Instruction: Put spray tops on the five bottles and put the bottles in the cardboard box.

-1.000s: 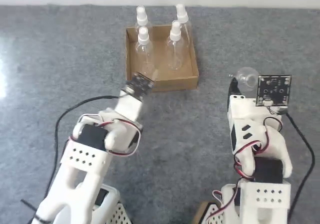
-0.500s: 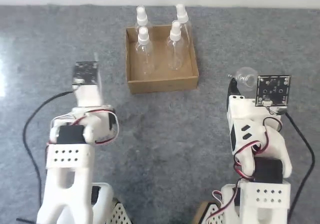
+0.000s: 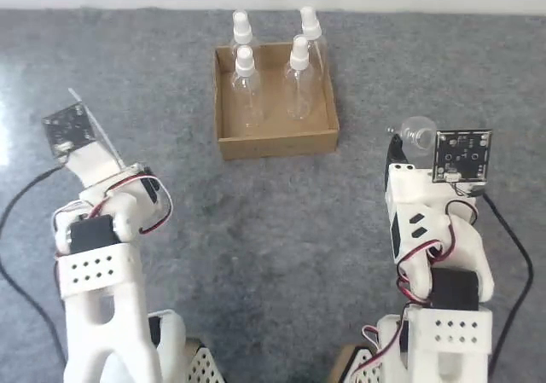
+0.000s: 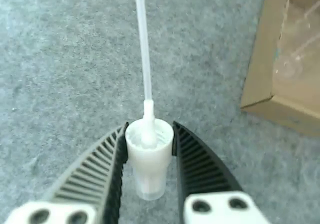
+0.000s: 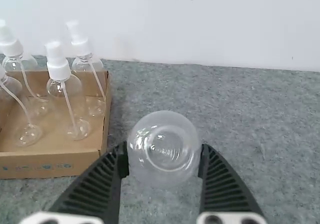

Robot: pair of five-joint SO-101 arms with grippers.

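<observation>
A white spray top (image 4: pixel 148 156) with a long thin tube is pinched between the left gripper's (image 4: pixel 148 129) ridged fingers, out left of the cardboard box (image 3: pixel 277 142). The right gripper (image 5: pixel 163 151) is clamped around a clear round bottle (image 5: pixel 164 144), held right of the box.

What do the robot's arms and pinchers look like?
The left arm and right arm are chunky white plastic with black motors, thin red wires and black cables. The left gripper and right gripper have black ribbed fingers.

Grey felt tabletop (image 3: pixel 281 229) meets a white wall (image 5: pixel 200 19).
</observation>
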